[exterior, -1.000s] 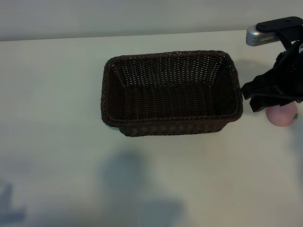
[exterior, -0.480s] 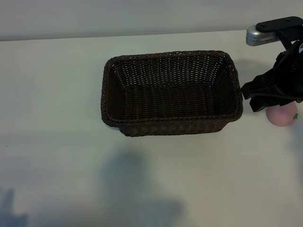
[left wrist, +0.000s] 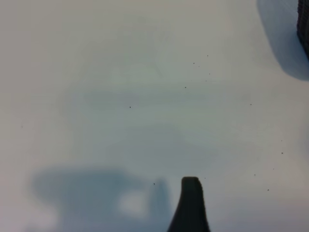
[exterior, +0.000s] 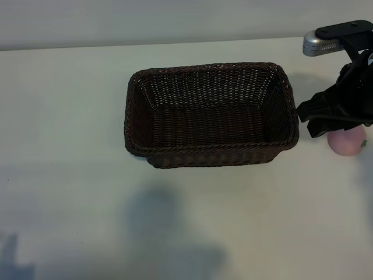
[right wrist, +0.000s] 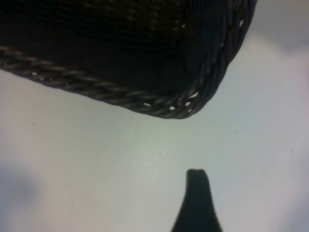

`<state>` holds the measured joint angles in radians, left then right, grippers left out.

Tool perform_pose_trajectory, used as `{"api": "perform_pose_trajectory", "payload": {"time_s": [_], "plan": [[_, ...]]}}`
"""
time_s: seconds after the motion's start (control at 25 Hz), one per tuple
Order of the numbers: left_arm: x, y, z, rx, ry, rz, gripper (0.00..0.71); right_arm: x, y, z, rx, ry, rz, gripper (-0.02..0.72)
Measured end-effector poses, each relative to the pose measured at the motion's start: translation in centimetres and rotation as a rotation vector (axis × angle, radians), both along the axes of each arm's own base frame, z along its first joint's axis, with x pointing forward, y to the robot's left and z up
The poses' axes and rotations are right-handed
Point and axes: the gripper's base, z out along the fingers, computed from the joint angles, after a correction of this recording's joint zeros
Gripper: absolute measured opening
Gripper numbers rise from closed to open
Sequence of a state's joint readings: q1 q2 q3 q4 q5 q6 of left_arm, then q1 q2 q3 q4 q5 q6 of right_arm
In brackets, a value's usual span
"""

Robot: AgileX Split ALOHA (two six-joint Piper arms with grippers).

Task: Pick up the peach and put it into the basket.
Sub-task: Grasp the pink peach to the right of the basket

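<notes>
The dark-brown woven basket stands mid-table with nothing in it. The pale-pink peach lies on the table just right of it, its upper part hidden behind my right gripper. That gripper hangs open between the basket's right end and the peach, holding nothing. In the right wrist view one dark finger shows over bare table, with the basket's corner beyond it. My left arm is outside the exterior view. Its wrist view shows one finger above bare table, with nothing held.
The white table spreads wide to the left of the basket and in front of it. A dark sliver of the basket shows at the edge of the left wrist view. Arm shadows lie on the near part of the table.
</notes>
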<state>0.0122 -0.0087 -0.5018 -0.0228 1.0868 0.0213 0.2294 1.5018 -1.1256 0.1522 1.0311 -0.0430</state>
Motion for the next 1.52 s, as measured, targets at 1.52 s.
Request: {"api": "perform_pose_trajectory", "payload": {"time_s": [1.52], "plan": [[0.0,0.0,0.0,0.001,0.0,-0.002,0.596,6.2,-7.4,-8.9,-0.095,0.04,-0.25,0.537]]}}
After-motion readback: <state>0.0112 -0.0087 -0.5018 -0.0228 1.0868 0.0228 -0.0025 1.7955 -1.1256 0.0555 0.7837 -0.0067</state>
